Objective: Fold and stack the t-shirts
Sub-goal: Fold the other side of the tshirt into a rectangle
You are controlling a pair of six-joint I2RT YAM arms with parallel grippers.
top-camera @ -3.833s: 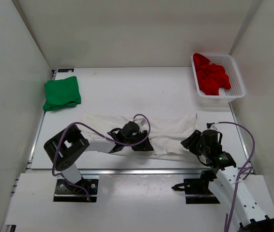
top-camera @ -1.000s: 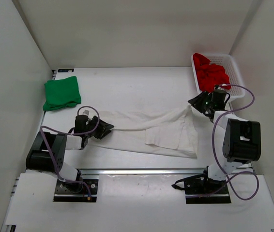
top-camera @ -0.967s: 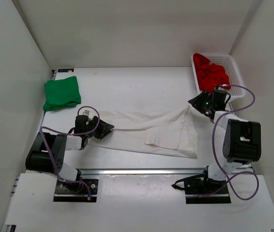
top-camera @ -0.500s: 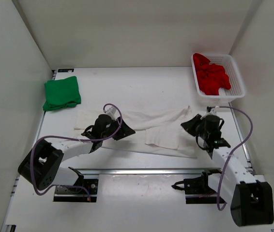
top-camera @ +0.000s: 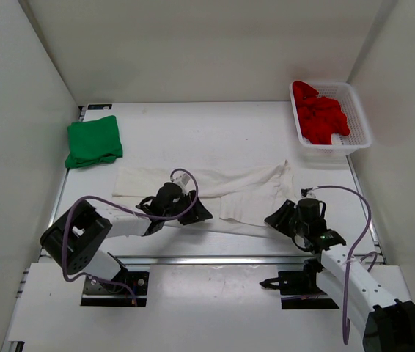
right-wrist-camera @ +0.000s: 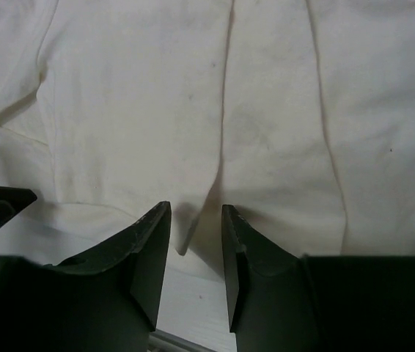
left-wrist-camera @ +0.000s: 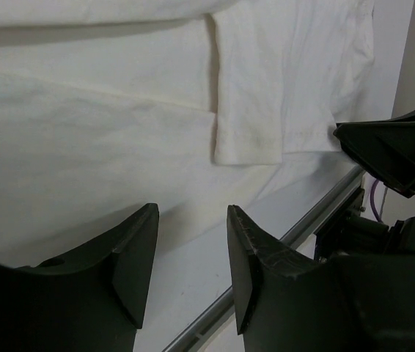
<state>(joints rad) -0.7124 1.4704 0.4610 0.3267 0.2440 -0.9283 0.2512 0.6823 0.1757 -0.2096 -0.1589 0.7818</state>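
Top external view: where does the white shirt (top-camera: 222,187) lie?
— Stretched across the counter's (top-camera: 193,132) near half; left pincer (top-camera: 202,215) at its near edge, right pincer (top-camera: 273,218) at its near right corner.
— Pinching it?
— No; both stand spread, empty; green shirt (top-camera: 94,141) folded far left; red shirt (top-camera: 321,117) in the basket (top-camera: 359,117).

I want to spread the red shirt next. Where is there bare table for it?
Widest: the far strip of table between the green shirt and the basket, beyond the white shirt. A smaller patch lies right of the white shirt, nearer than the basket. Crowded: the near edge, where the left gripper and right gripper sit at that shirt's hem.
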